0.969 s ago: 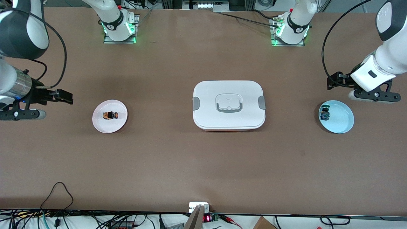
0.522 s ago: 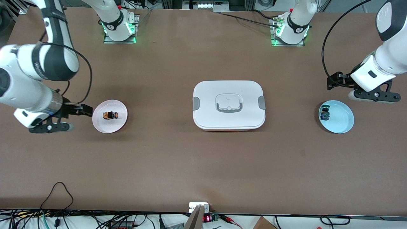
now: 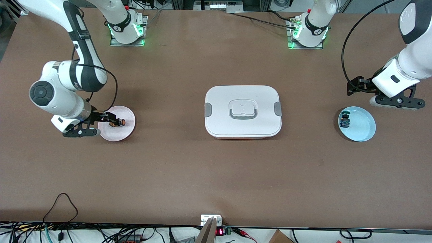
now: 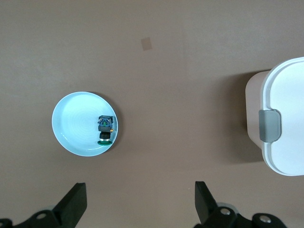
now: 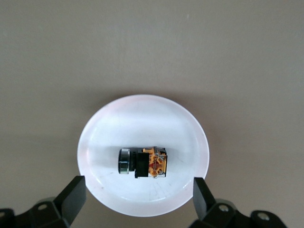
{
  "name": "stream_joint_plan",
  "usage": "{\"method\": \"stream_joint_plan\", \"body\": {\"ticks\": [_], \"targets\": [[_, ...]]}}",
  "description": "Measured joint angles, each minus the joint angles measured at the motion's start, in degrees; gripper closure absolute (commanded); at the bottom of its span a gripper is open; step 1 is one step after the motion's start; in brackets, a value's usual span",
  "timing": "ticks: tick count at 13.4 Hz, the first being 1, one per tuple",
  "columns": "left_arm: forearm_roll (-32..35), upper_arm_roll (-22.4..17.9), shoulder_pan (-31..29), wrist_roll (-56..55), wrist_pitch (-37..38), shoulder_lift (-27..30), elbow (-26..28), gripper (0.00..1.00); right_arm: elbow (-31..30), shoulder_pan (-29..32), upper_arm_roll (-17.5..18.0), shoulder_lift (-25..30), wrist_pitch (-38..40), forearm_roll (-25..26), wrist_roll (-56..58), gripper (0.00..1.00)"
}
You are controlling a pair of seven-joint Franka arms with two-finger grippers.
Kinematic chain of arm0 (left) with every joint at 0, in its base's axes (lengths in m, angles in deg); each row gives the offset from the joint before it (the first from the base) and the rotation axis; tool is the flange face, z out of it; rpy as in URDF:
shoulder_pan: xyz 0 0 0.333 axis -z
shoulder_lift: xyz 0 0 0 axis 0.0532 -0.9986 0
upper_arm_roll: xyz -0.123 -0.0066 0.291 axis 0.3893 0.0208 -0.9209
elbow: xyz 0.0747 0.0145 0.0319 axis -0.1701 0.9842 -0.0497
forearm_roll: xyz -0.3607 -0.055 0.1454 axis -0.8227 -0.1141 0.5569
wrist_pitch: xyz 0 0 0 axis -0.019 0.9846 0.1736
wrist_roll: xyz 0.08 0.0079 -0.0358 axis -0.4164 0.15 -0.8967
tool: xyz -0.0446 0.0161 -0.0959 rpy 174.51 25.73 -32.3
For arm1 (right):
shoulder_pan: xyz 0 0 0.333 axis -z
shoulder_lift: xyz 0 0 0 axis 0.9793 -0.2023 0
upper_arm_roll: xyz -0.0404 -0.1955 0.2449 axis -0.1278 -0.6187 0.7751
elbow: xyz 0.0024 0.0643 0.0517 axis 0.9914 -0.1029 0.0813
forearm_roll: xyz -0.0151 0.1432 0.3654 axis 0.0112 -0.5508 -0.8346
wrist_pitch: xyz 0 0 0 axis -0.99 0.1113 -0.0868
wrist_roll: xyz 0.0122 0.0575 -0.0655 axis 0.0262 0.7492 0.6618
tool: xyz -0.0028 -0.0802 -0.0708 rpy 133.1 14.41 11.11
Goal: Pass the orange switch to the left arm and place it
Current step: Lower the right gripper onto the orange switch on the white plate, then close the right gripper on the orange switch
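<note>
Orange switch [image 3: 118, 122] lies on pink plate [image 3: 126, 132]; no legible writing.

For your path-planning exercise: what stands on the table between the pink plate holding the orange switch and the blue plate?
In the front view, the box stands between the pink plate, which holds the orange switch, and the blue plate.

Two white jointed robot arms [image 3: 67, 91], two small push-button switches [image 3: 118, 122], two round plates [image 3: 362, 130] and one white lidded box [image 3: 243, 112] stood on the table.
</note>
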Motion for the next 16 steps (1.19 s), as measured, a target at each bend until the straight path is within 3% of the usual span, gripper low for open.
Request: {"method": "stream_joint_plan", "body": {"ticks": [6, 10, 16], "targets": [[0.0, 0.0, 0.0, 0.0, 0.0, 0.0, 0.0, 0.0, -2.8, 0.0, 0.0, -4.33, -2.64, -0.36, -0.03, 0.0], [0.0, 0.0, 0.01, 0.0, 0.0, 0.0, 0.0, 0.0, -2.93, 0.0, 0.0, -6.06, -4.21, -4.85, -0.02, 0.0], [0.0, 0.0, 0.01, 0.0, 0.0, -0.03, 0.0, 0.0, -2.94, 0.0, 0.01, -8.31, -7.67, -4.93, 0.63, 0.0]]}}
